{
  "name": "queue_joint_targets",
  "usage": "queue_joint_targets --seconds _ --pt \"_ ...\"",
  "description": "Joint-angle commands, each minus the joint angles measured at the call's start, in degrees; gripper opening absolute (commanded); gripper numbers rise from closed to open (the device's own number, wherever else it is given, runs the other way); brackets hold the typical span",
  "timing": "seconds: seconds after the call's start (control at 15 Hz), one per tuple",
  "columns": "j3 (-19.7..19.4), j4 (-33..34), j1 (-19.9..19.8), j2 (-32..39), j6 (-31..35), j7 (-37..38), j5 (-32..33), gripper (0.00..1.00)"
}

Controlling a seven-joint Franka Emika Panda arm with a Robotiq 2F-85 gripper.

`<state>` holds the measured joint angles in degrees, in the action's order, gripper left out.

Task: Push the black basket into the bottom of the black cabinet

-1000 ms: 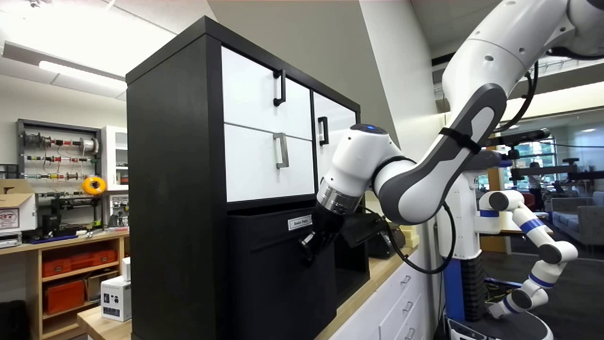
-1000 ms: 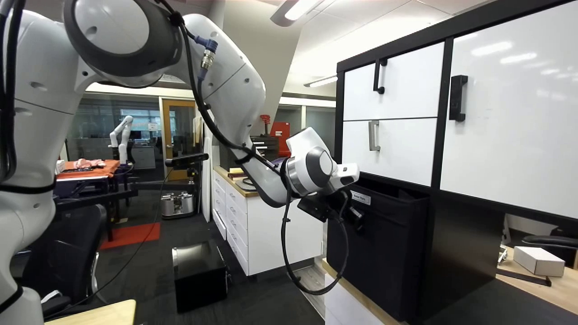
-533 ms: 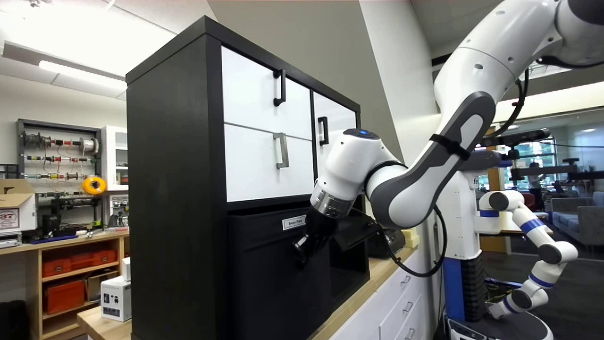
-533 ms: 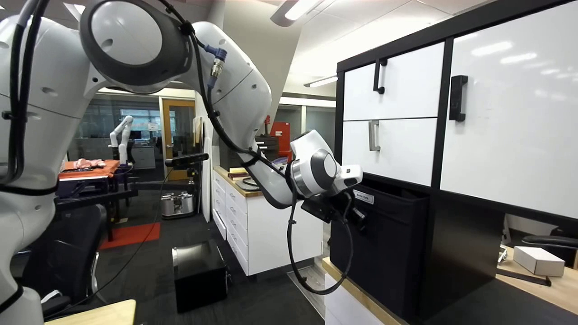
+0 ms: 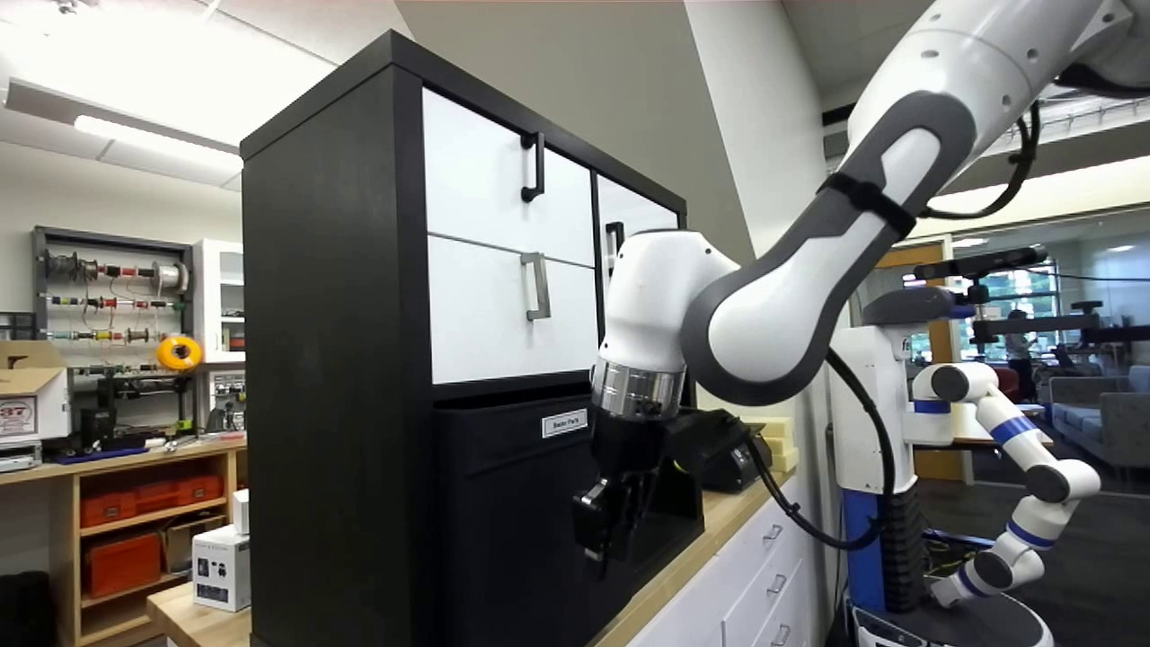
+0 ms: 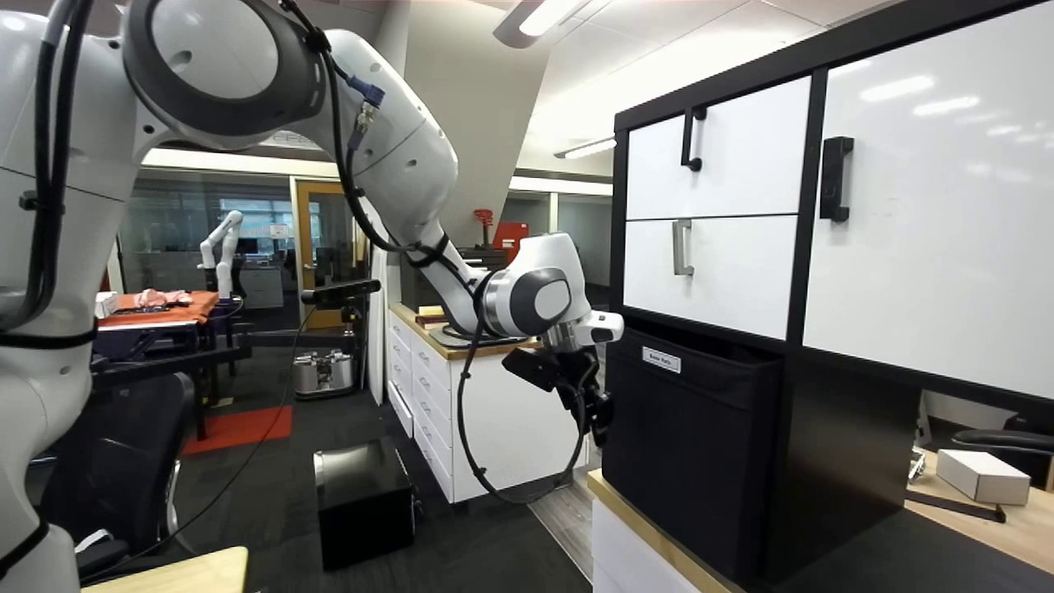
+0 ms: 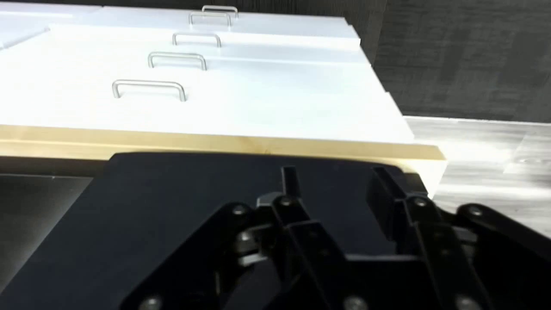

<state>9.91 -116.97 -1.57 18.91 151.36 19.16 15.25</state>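
Note:
The black basket (image 5: 512, 521) stands in a lower compartment of the black cabinet (image 5: 323, 359). Its white label faces out. In an exterior view the basket (image 6: 692, 445) seems to stick out a little past the cabinet's front (image 6: 795, 346). My gripper (image 5: 597, 548) points downward in front of the basket's face, near the side beside the open compartment; it also shows in an exterior view (image 6: 601, 420). In the wrist view the fingers (image 7: 338, 185) are apart with nothing between them, over the basket's dark face (image 7: 172, 206). I cannot tell if they touch it.
The cabinet stands on a wooden countertop (image 5: 665, 593) with white drawers (image 7: 258, 94) below. A dark device (image 5: 737, 463) lies on the countertop beyond the cabinet. Handles stick out from the white fronts (image 6: 712, 272) above the basket. Another robot (image 5: 988, 494) stands behind.
The basket moved slightly deeper into the cabinet between the earliest and middle frames. Since then my gripper has tilted downward, dropped lower and shifted away from the label toward the basket's far side.

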Motion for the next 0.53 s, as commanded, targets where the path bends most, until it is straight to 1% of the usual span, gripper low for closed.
queue_joint_targets --seconds 0.0,0.2,0.4,0.47 --pt "-1.35 -5.87 3.76 -10.48 -10.38 -5.47 -7.53 0.77" --pt "-1.57 -6.80 5.71 -15.52 -18.69 -6.28 -9.06 0.97" --pt "-1.36 -7.62 6.56 -19.63 -25.44 -7.69 -10.47 1.00" --pt "-1.64 -4.79 6.75 -15.36 -22.32 -5.80 -8.83 0.97"
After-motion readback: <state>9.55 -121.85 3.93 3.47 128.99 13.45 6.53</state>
